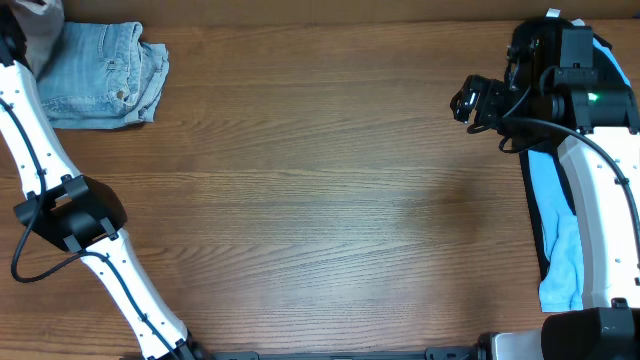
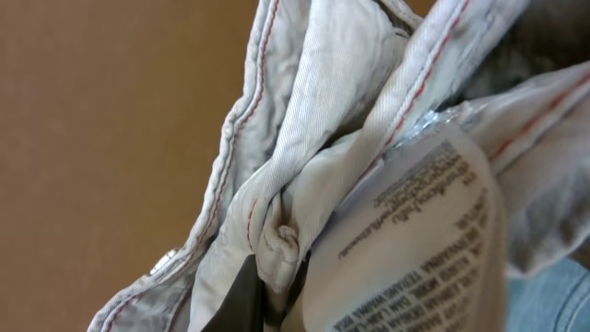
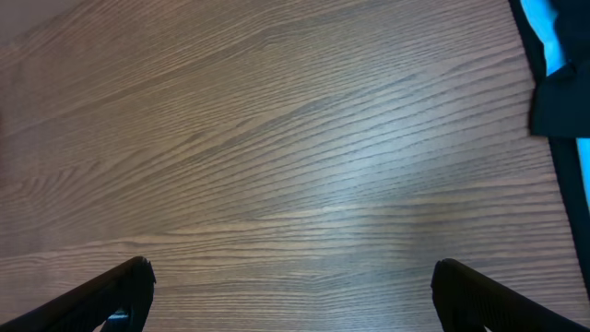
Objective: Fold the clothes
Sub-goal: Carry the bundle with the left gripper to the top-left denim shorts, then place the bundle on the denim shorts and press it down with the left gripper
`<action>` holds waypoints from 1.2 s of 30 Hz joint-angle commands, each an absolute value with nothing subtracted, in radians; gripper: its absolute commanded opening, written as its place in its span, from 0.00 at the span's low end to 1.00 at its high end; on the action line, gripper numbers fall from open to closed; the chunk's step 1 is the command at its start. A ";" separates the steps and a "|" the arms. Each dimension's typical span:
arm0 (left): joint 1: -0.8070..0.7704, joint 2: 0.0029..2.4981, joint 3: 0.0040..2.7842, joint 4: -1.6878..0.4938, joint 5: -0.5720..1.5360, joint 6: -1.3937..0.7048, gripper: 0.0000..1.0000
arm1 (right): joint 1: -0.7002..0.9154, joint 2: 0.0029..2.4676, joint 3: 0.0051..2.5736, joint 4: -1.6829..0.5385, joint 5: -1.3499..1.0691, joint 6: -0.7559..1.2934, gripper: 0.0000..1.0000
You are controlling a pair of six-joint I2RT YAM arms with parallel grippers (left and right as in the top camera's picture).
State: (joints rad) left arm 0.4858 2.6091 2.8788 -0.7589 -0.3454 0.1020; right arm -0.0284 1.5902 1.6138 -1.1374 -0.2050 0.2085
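Khaki shorts: cropped on all sides but the left, left wrist view. Label: print unreadable. Left end effector: largely cloth-covered, closed on the fabric.

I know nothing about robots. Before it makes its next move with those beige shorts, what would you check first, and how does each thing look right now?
1. Left jaws gripping the khaki shorts: ok, the fabric is bunched against them.
2. Right jaws open and empty: ok, spread over bare wood.
3. Middle of the table free for spreading: ok.
4. Shorts lying flat: not ok, they are crumpled with the white label showing.
5. Denim shorts not caught up with them: ok, they lie flat on the table.
6. Black and blue garments out of the way: ok, at the right edge.
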 commanded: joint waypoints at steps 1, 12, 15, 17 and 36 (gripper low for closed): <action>0.484 2.587 2.914 -0.710 -0.385 0.055 0.04 | -0.034 1.581 1.623 -1.131 -0.202 0.201 1.00; 0.447 2.638 2.907 -0.703 -0.195 -0.169 0.04 | -0.034 1.581 1.623 -1.131 -0.203 0.201 1.00; 0.409 2.658 2.906 -0.738 -0.183 -0.191 0.04 | -0.034 1.581 1.623 -1.135 -0.203 0.201 1.00; 0.380 2.674 2.902 -0.767 -0.182 -0.191 0.04 | -0.034 1.581 1.623 -1.139 -0.203 0.201 1.00; 0.083 2.778 2.920 -1.109 -0.004 -0.108 1.00 | -0.034 1.581 1.623 -1.139 -0.203 0.201 1.00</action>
